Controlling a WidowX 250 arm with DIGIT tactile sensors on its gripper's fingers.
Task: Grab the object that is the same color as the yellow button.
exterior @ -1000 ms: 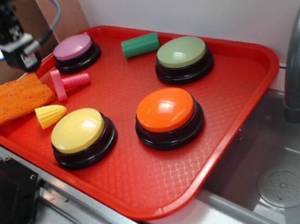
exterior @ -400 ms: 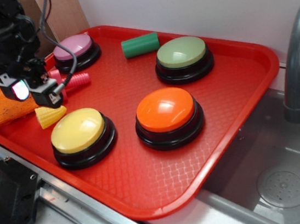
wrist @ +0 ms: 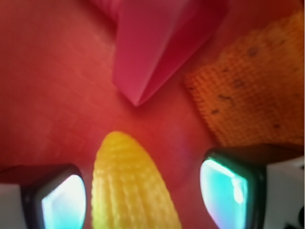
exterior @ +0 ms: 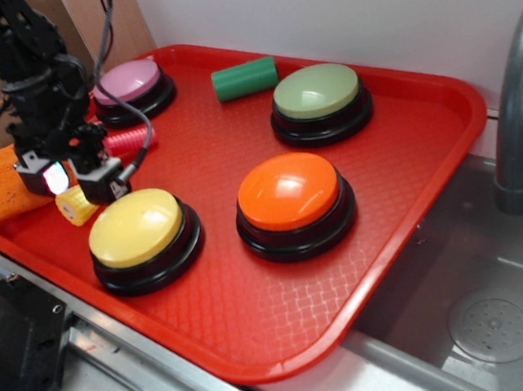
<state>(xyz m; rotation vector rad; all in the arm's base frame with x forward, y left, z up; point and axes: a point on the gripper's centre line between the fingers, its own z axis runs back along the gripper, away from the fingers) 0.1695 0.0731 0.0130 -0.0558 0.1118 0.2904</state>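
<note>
Counting what's on the red tray (exterior: 416, 194): four dome buttons on black bases, namely one yellow button (exterior: 137, 227), one orange button (exterior: 289, 192), one pale green button (exterior: 316, 92) and one pink button (exterior: 125, 81). One small yellow corn cob (wrist: 131, 186), one pink bolt (wrist: 157, 38), one green cylinder (exterior: 244, 78). One orange cloth (wrist: 252, 81). One grey tap (exterior: 519, 104) at the sink, and one gripper (exterior: 76, 179) over the tray.

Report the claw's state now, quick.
Claw: open, fingers either side of the yellow corn cob on the red tray, with a gap showing on the right side; not gripping it yet.
</note>
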